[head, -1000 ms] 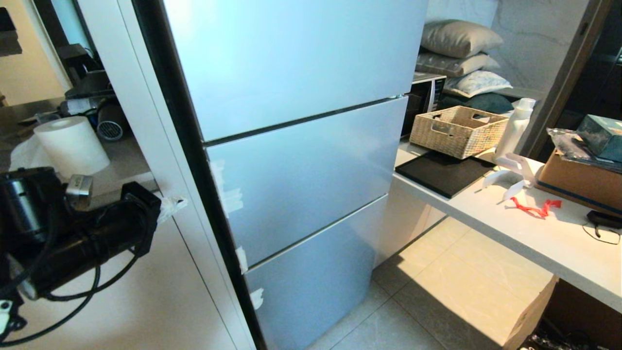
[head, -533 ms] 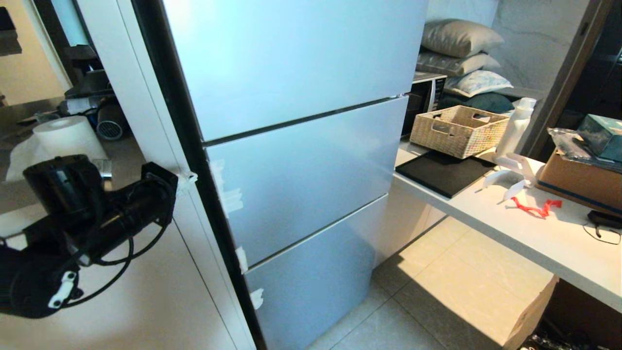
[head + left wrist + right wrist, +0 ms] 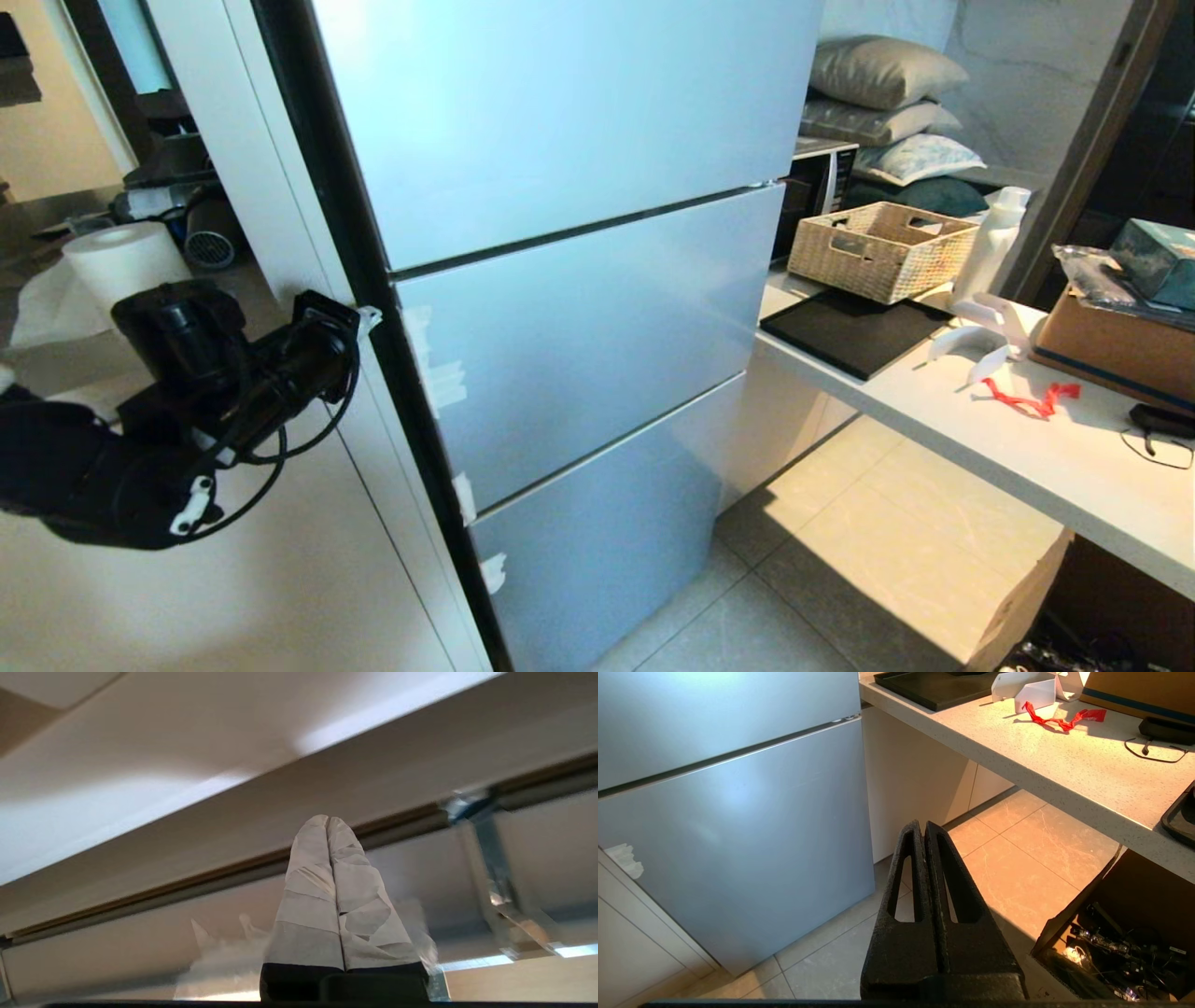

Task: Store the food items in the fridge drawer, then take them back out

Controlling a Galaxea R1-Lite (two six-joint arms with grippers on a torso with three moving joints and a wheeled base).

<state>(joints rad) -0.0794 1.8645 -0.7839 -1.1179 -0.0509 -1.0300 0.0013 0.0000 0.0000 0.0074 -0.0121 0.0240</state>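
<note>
So, quick status from my end:
Left gripper [image 3: 366, 317]: taped fingers pinched together, empty, tips at the closed fridge [image 3: 579, 308] door's left edge.
Right gripper [image 3: 924, 828]: clenched, empty, parked over floor.
Food, drawer: can't see either.

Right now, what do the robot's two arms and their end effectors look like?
The left arm is bulky and black, with looping black cables; the left end effector has tapered fingers wrapped in wrinkled white tape. The right end effector has bare matte-black wedge fingers with long slots.
</note>
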